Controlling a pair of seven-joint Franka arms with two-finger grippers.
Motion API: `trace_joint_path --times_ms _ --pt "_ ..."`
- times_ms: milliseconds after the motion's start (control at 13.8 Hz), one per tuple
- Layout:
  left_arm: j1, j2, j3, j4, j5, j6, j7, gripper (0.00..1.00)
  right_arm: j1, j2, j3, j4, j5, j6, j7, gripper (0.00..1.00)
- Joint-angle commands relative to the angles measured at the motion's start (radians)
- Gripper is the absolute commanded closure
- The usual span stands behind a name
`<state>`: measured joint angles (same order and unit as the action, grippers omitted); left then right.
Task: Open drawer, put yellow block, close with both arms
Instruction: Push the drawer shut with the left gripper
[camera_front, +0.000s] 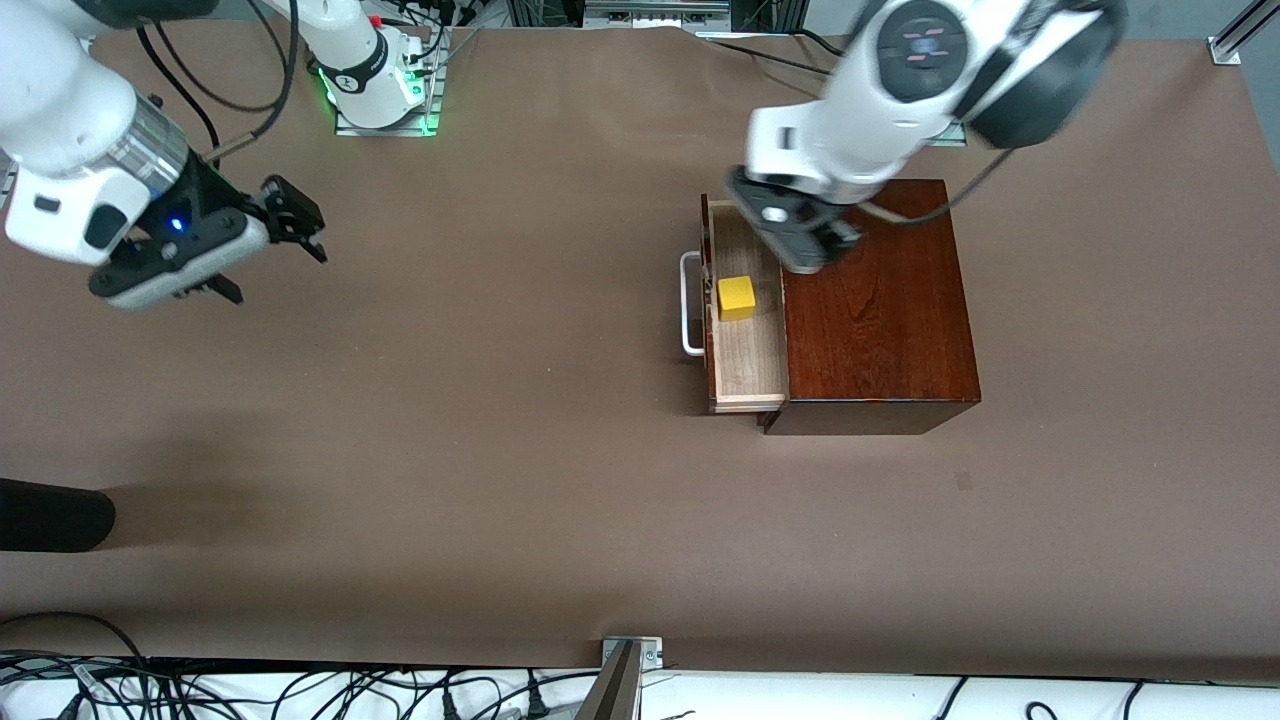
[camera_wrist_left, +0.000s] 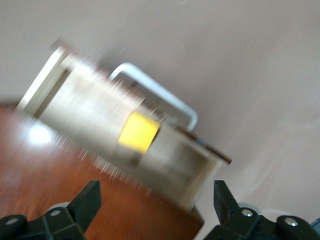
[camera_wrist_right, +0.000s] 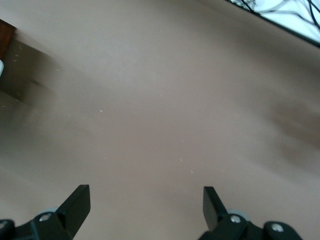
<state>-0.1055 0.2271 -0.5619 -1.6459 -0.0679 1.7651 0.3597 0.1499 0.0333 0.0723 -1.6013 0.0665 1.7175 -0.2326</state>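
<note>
A: Start at the right arm's end of the desk — what's there?

B: Right hand, up in the air over bare desk, well apart from everything. Fingers spread wide, nothing btwn them. It's moving.

A: And moving across?

B: Drawer is pulled out of the dark wood box, white handle facing the right arm's end. Yellow block sits in the drawer, on its floor, roughly mid-length. Left hand hangs over the drawer end farther from the front camera, at the box's edge — released, fingers apart, holding nothing; wrist view shows the block lying free below.

A: So what's left?

B: By my read, just the close w/ both arms.

A: Risks?

B: Few. Left hand is high over the open drawer — coming down carelessly could knock a finger against the box. Box isn't fixed that I can see, so a hard or off-center shove on the handle may slide or twist it instead of seating the drawer. Quick push could also send the block skidding inside.
</note>
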Motion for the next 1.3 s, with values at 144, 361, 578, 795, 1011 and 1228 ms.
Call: trace_joint_path --times_ms 144,361,578,795,1011,1228 --pt "-0.184 0.223 -0.016 0.047 0.149 0.181 0.202 0.00 -0.021 -0.093 -0.049 -0.181 -0.022 0.086 0.021 0.00" --pt "-0.270 0.383 -0.012 0.051 0.361 0.350 0.205 0.00 -0.021 -0.090 -0.078 -0.200 -0.028 0.102 0.059 0.00" --pt "-0.272 0.452 -0.012 0.051 0.485 0.393 0.206 0.00 -0.018 -0.081 -0.074 -0.204 -0.065 0.111 0.152 0.00" --pt "-0.258 0.439 -0.007 0.044 0.491 0.326 0.211 0.00 -0.006 -0.056 -0.071 -0.165 -0.108 0.091 0.167 0.00" --pt "-0.195 0.407 -0.012 0.043 0.491 0.243 0.267 0.00 -0.007 -0.053 -0.071 -0.149 -0.114 0.054 0.164 0.00" --pt "-0.151 0.393 -0.013 0.044 0.490 0.192 0.352 0.00 -0.012 -0.041 -0.078 -0.149 -0.103 0.057 0.154 0.00"
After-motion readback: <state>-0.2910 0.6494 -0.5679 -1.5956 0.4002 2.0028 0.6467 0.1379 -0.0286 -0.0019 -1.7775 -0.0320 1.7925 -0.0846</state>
